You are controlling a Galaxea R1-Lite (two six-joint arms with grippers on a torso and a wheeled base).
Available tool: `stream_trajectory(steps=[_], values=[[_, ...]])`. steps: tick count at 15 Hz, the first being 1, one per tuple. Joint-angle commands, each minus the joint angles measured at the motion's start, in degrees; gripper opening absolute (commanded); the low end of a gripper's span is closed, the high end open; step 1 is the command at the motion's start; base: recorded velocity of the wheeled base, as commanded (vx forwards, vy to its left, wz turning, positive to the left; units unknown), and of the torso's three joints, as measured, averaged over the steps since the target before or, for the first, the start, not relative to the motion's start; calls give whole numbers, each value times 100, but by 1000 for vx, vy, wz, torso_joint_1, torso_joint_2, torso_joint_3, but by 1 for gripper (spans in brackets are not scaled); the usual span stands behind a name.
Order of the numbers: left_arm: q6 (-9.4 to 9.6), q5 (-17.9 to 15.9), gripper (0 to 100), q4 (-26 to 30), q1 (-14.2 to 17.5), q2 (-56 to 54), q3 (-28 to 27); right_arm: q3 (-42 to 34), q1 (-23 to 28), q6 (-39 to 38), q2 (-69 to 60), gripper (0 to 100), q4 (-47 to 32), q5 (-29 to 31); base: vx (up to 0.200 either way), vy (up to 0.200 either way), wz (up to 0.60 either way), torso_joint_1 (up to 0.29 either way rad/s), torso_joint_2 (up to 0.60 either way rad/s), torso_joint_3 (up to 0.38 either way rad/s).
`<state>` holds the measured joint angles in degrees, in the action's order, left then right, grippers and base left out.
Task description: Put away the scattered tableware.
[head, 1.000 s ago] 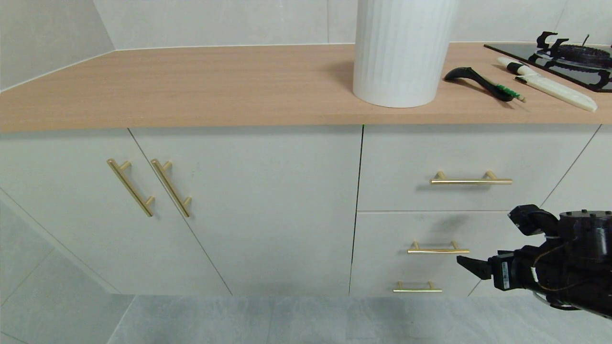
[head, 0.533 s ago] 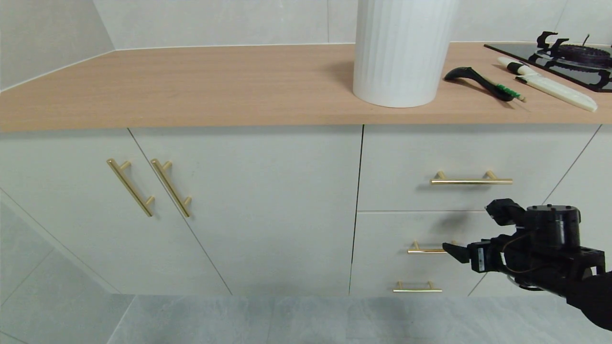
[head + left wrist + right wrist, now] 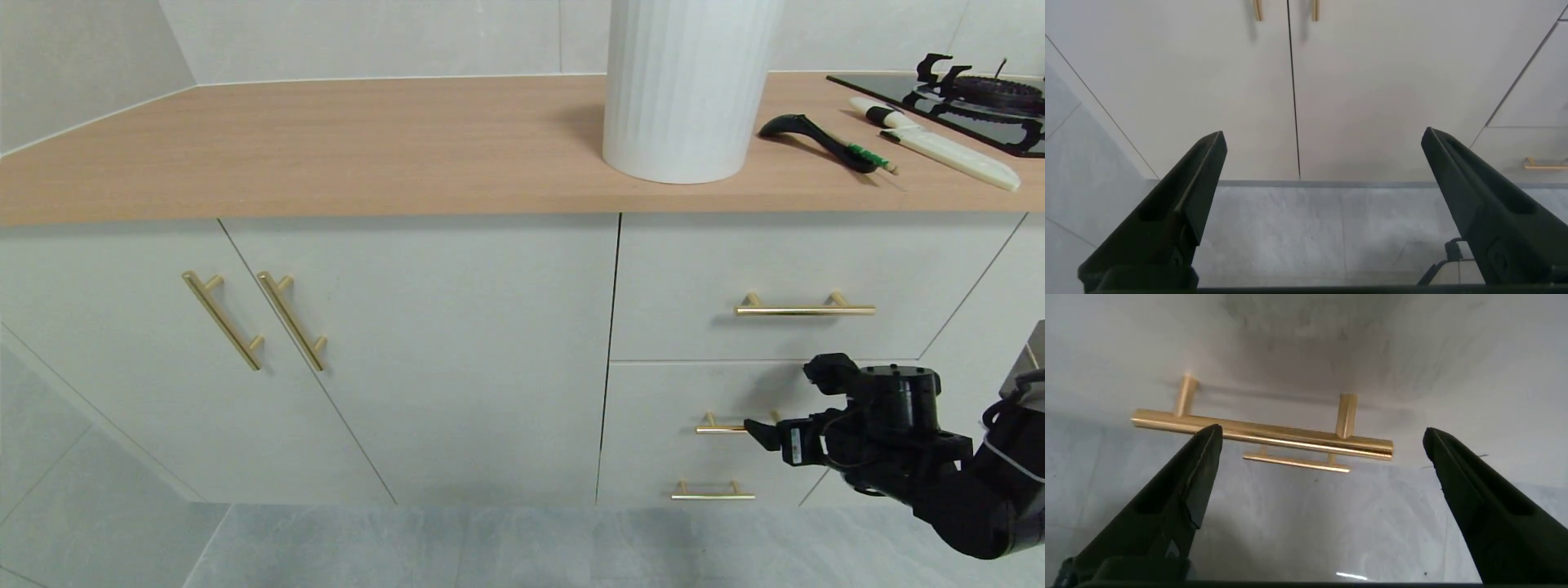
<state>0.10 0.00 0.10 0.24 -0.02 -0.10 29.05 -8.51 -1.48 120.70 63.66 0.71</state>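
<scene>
Right gripper (image 3: 1320, 437) fingers spread wide, close up on the middle drawer handle (image 3: 1261, 434). Left gripper (image 3: 1323, 137) fingers wide too, facing the cabinet doors (image 3: 1372, 82).

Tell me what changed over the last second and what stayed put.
The right gripper moved left and in toward the drawers. Its open fingers are now near the middle drawer handle, not closed on it. Nothing was taken hold of or let go. The white container, black utensil and knife kept their places on the countertop.
</scene>
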Motion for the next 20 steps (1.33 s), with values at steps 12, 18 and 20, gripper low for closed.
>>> stream_trajectory(steps=[12,18,20], values=[[-1,0,100,-1,2,2,1,452,-28,16,657,100,-3,386,0,0,0,0,0,0],[-1,0,100,-1,2,2,1,101,-125,200,586,100,6,378,0,0,0,0,0,0],[-1,0,100,-1,2,2,1,-5,-125,209,507,100,6,378,0,0,0,0,0,0]])
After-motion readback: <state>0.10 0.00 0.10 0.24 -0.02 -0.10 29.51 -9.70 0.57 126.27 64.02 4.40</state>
